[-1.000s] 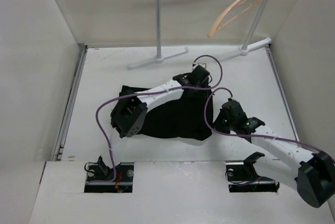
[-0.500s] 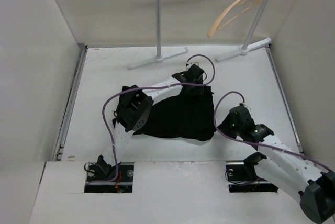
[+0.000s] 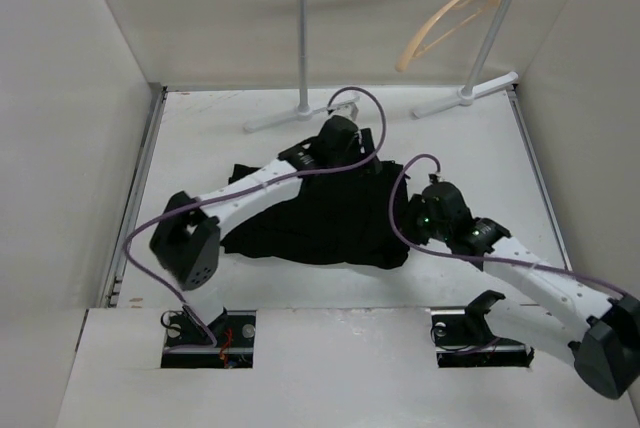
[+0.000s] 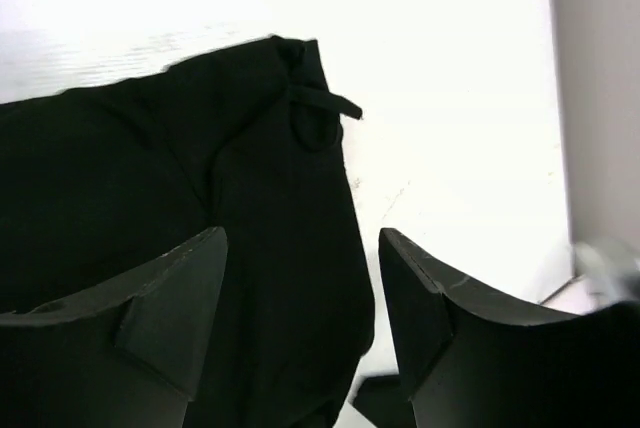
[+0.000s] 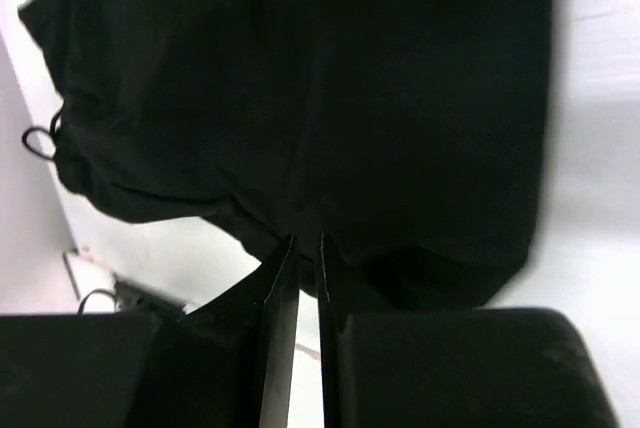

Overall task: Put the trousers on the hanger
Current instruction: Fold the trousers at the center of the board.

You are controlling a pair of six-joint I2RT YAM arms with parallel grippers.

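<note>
In the top view, at the centre of the white table (image 3: 200,138): the black trousers (image 3: 330,223), crumpled and spread low on the surface, a little wider toward 3 o'clock. Far off at 1 o'clock, well apart from the cloth: the hanger (image 3: 445,23), light tan and curved, hooked over the bar of the white rail stand (image 3: 303,48) and hanging tilted, one arm lower toward 7 o'clock. Trousers not yet on it. At the 12 o'clock edge of the cloth: the left gripper (image 3: 342,140), with its arm stretched across the garment from 7 o'clock. Released, as seen in the left wrist view: jaws standing wide, both dark fingers (image 4: 180,288) above the fabric, nothing held between them, only the cloth lying below. Toward 12 o'clock in that same view, a small drawstring loop (image 4: 315,128) at a corner of the garment, with bright table just beside it at 3 o'clock. At the 3 o'clock edge of the trousers in the top view: the right gripper (image 3: 420,220), low over the table. In the right wrist view, fingertips (image 5: 283,258) almost together, only a thin slit between them, the tips meeting the near edge of the black cloth. Cannot tell whether a fold is clenched there or only touched.
</note>
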